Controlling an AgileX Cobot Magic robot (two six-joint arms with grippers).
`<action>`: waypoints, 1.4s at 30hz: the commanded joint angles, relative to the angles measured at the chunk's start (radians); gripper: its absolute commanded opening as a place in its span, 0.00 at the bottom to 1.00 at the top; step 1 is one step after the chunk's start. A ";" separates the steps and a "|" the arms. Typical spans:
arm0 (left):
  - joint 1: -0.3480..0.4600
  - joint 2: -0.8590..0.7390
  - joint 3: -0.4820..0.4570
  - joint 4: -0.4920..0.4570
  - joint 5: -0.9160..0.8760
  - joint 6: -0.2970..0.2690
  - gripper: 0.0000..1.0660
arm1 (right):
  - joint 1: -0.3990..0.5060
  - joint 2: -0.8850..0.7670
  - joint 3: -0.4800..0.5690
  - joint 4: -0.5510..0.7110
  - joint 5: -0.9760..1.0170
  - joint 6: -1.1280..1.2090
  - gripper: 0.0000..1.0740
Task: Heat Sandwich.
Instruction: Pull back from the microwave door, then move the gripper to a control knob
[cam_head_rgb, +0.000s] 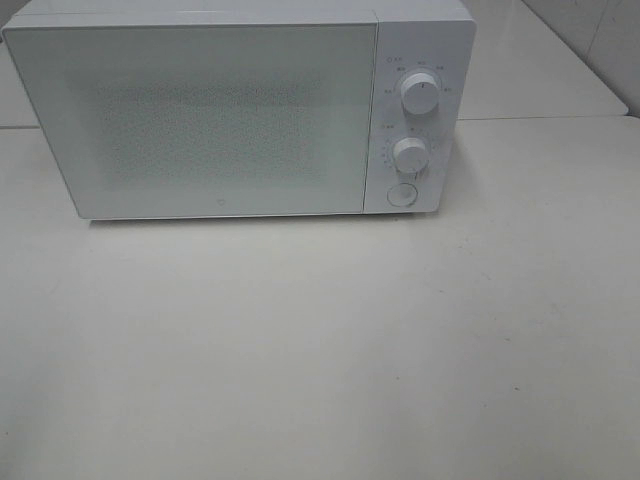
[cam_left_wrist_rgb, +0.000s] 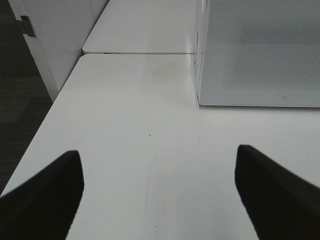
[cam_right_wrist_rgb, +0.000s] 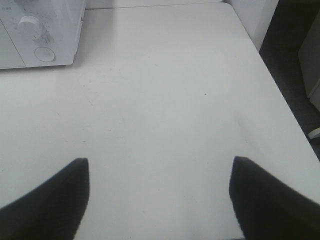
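A white microwave (cam_head_rgb: 220, 115) stands at the back of the white table (cam_head_rgb: 320, 350) with its door shut; two round knobs (cam_head_rgb: 419, 92) and a round button (cam_head_rgb: 402, 194) sit on its right panel. No sandwich shows in any view. Neither arm appears in the exterior high view. My left gripper (cam_left_wrist_rgb: 157, 192) is open over bare table, with the microwave's left front corner (cam_left_wrist_rgb: 200, 95) ahead of it. Also open over bare table is my right gripper (cam_right_wrist_rgb: 159, 195), and the microwave's control panel (cam_right_wrist_rgb: 42, 37) lies ahead of it.
The table's left edge (cam_left_wrist_rgb: 45, 125) drops to dark floor, with a white cabinet (cam_left_wrist_rgb: 55, 35) beside it. A second table (cam_head_rgb: 540, 70) joins behind the microwave. The table's right edge (cam_right_wrist_rgb: 285, 110) also borders dark floor.
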 joint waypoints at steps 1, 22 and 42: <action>0.005 -0.022 0.003 -0.033 -0.018 -0.032 0.71 | -0.004 -0.027 0.000 -0.004 -0.003 -0.010 0.70; 0.004 -0.021 0.031 -0.065 0.094 0.033 0.71 | 0.001 -0.027 0.000 -0.004 -0.003 -0.010 0.70; -0.055 -0.021 0.031 -0.064 0.094 0.032 0.71 | 0.001 -0.027 0.000 -0.004 -0.003 -0.010 0.70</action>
